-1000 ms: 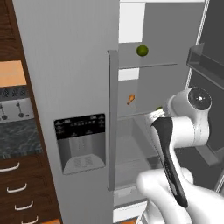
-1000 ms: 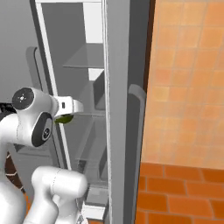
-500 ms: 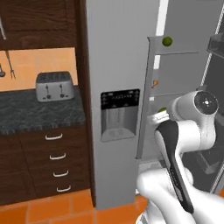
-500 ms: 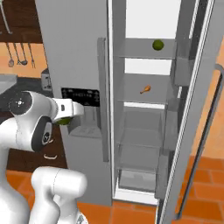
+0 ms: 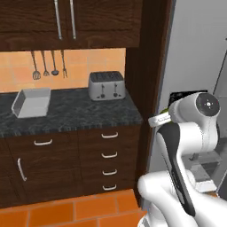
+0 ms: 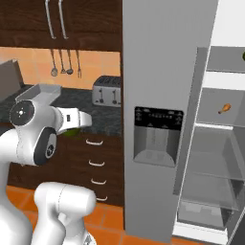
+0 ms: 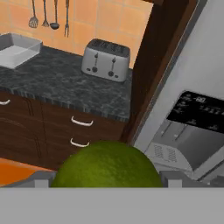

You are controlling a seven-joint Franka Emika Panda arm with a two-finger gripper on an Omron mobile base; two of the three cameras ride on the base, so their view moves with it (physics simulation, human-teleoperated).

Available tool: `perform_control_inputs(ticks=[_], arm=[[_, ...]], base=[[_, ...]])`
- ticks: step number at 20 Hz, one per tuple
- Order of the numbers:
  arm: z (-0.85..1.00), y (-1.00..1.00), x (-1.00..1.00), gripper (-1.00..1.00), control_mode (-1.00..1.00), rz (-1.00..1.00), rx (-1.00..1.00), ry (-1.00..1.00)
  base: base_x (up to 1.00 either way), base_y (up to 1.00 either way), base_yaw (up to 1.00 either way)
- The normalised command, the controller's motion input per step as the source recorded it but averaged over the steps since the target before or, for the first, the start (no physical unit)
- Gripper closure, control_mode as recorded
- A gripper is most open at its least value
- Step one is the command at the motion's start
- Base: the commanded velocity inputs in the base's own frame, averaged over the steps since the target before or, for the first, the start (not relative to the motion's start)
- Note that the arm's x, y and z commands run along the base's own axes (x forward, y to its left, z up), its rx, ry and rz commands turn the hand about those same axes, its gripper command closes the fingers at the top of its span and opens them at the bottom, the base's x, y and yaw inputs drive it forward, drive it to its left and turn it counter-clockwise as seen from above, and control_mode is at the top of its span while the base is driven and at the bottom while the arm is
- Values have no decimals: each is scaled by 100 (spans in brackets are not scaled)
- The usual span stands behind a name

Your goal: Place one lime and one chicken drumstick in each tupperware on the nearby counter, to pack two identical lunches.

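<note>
Gripper pinching lime, tupperware on counter, beside toaster

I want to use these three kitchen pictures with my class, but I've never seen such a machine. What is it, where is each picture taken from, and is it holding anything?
It is a computer-rendered kitchen with a white robot arm on a base that drives. Two pictures come from cameras on the base, behind the arm on either side. The third looks along the gripper, which is shut on a green lime. On the dark stone counter stand a silver toaster and a grey tupperware. In the open fridge a chicken drumstick lies on a shelf.
</note>
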Motion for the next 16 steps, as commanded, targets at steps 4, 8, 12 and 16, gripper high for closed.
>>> perform_control_inputs(ticks=[4,8,12,16], arm=[[0,0,0,100,100,0,0,0],[0,0,0,100,100,0,0,0],[0,0,0,100,100,0,0,0],[0,0,0,100,100,0,0,0]], base=[[58,100,27],[49,100,20],[2,100,2],[-3,100,-13]])
